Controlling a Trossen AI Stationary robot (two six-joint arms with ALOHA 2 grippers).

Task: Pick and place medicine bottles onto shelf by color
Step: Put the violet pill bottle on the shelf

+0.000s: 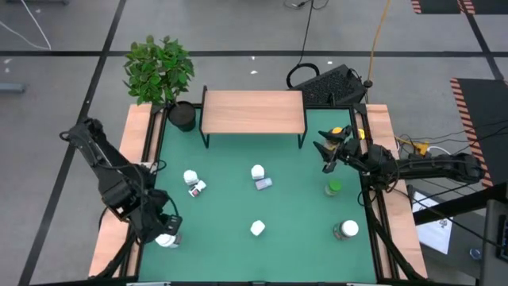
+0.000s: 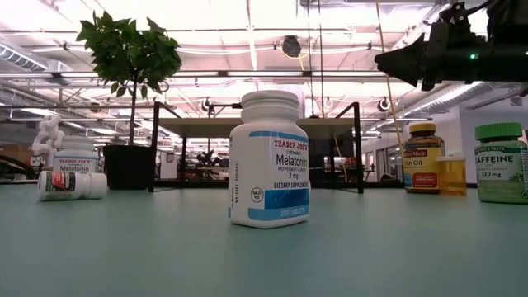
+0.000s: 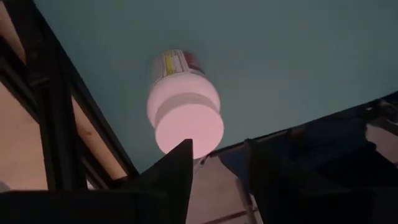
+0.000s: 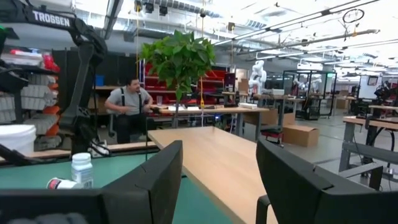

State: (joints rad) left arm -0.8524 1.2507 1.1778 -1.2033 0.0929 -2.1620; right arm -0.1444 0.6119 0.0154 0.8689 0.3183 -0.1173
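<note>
Since the left gripper (image 3: 219, 147) sits over the white-capped bottle (image 3: 185, 118) at the near-left corner of the surface (image 1: 294, 208), just beside the side rail, step in hand looks like the pick. Fingers stand narrow w/ nothing between them, and the gap looks smaller than the cap. Can't tell from the wrist view if the tips touch the cap.

To do it well, IMO:
- open wider than the cap before descending
- centre over the cap, it reads slightly off to one finger
- go down past the cap and close on the body; the cap lip then stops slip
- watch the rail side, little clearance for the outer finger
- lift straight up, then cross to the shelf (image 1: 254, 111), which has no bottles on it yet; it's well apart at the far edge

Right gripper (image 4: 219, 155) hangs raised near the shelf's right end, fingers apart and empty. Keep its lane clear when carrying over.
</note>
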